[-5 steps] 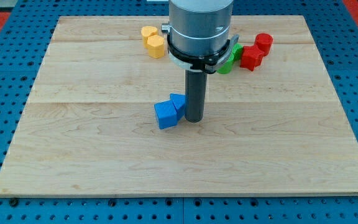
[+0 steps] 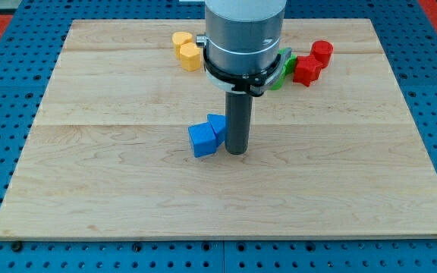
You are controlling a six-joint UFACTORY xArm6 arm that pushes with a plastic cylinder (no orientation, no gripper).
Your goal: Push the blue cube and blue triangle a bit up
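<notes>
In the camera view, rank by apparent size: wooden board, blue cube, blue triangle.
1. wooden board, by far.
2. blue cube.
3. blue triangle, though my tip hides part of it, so this ranking is unsure.

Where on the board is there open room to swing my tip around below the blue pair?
The wide strip between the blue cube and the board's bottom edge is bare, as are both side margins. My tip sits right of the blue triangle. The top edge is crowded: yellow blocks, green blocks, red blocks.
</notes>
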